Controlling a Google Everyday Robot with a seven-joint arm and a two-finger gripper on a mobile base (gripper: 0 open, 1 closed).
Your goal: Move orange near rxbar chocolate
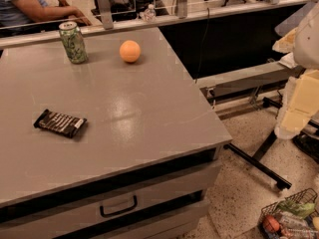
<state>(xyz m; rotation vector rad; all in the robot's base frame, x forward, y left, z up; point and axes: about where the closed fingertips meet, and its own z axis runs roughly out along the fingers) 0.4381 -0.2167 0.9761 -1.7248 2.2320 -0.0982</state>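
The orange (129, 51) sits on the grey table (149, 118) near its far edge, right of a green patterned drink can (73, 42). The rxbar chocolate (60, 123), a dark wrapper with pale lettering and a white end, lies flat near the table's left side, well in front of the orange and to its left. My gripper (299, 101) shows as a pale yellowish-white shape at the right edge of the view, off the table's right side and far from both things. It holds nothing that I can see.
A person (30, 6) sits behind the table at the back left. A small water bottle (149, 13) stands on the ledge behind. The table has a drawer (118, 206) in front. A wire basket (289, 215) of goods lies on the floor at lower right.
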